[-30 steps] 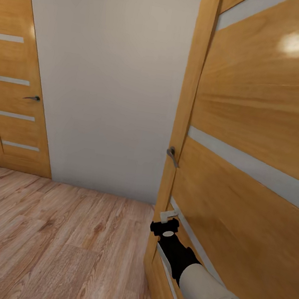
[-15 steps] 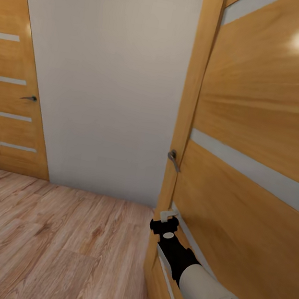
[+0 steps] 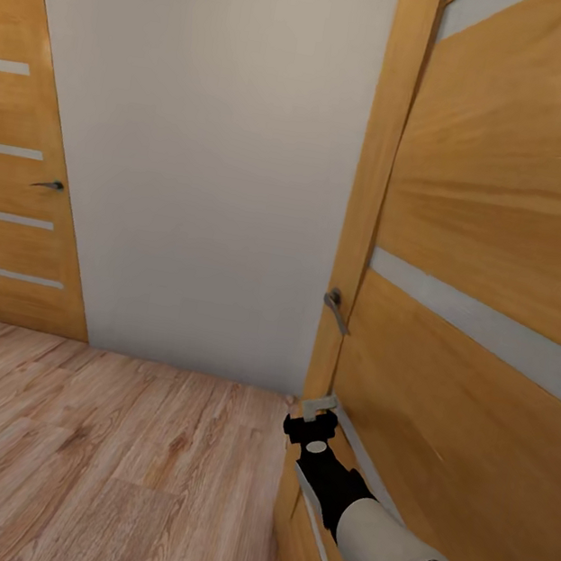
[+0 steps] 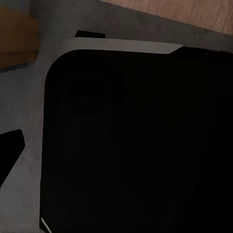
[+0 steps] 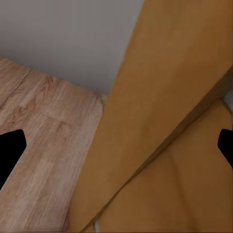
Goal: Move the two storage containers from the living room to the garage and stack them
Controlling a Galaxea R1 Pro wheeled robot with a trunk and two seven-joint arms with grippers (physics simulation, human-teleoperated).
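The storage containers are out of view. I face a white wall (image 3: pixel 208 168) in a passage with light wood planks (image 3: pixel 86 458) underfoot. My right gripper (image 3: pixel 314 406) reaches forward low down, right at the edge of a large wooden door (image 3: pixel 485 260). In the right wrist view the right gripper (image 5: pixel 119 145) is open and holds nothing; its dark fingertips (image 5: pixel 10 151) stand far apart, with the door's edge (image 5: pixel 160 111) between them. In the left wrist view one dark fingertip (image 4: pixel 9 148) sits at the picture's edge, in front of a black rounded part of my own body (image 4: pixel 136 141).
The near door's handle (image 3: pixel 335 308) juts out just above my right gripper. A second wooden door (image 3: pixel 15 172) with a dark handle (image 3: pixel 50 184) stands shut at the far left. Between the doors lies open plank flooring up to the wall.
The whole picture has shifted: the camera has moved, so the far door slid left and the near door's edge slid right. My right arm keeps the same pose.
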